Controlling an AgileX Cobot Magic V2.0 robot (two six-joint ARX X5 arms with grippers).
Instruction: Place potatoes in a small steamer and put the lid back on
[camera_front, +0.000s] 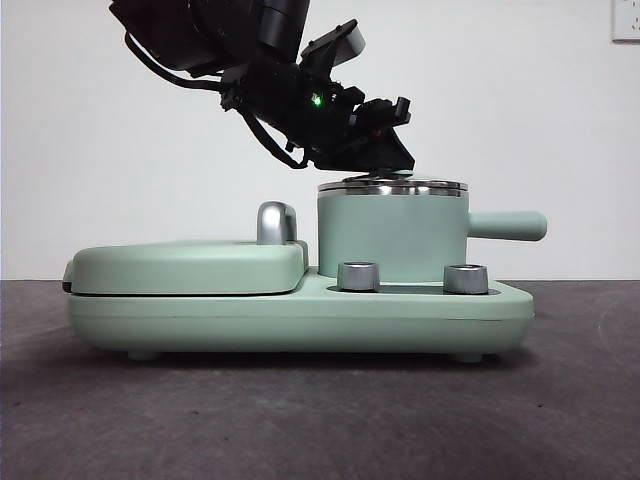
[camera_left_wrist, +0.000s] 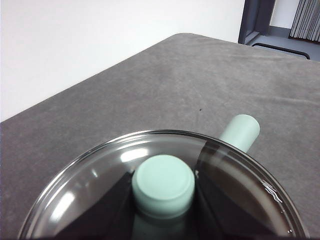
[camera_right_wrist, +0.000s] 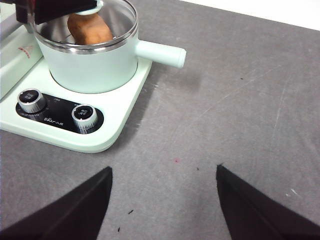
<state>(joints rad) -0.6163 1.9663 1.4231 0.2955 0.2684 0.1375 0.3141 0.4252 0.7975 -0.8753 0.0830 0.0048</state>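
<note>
The mint green small steamer (camera_front: 390, 235) stands on the right half of the cooker, its straight handle (camera_front: 508, 225) pointing right. The glass lid (camera_front: 392, 185) lies on its steel rim. My left gripper (camera_front: 385, 160) reaches down from the upper left and is shut on the lid's green knob (camera_left_wrist: 163, 185), one black jaw on each side. The orange-brown potato (camera_right_wrist: 89, 27) lies inside the steamer (camera_right_wrist: 87, 65), seen through the lid (camera_right_wrist: 117, 20). My right gripper (camera_right_wrist: 162, 200) is open and empty over the bare table, to the side of the cooker.
The flat green griddle cover (camera_front: 190, 265) with a steel handle (camera_front: 275, 222) fills the cooker's left half. Two steel dials (camera_front: 359, 276) (camera_front: 465, 278) sit on the green base (camera_front: 300, 320). Dark grey table (camera_front: 320, 420) all around; white wall behind.
</note>
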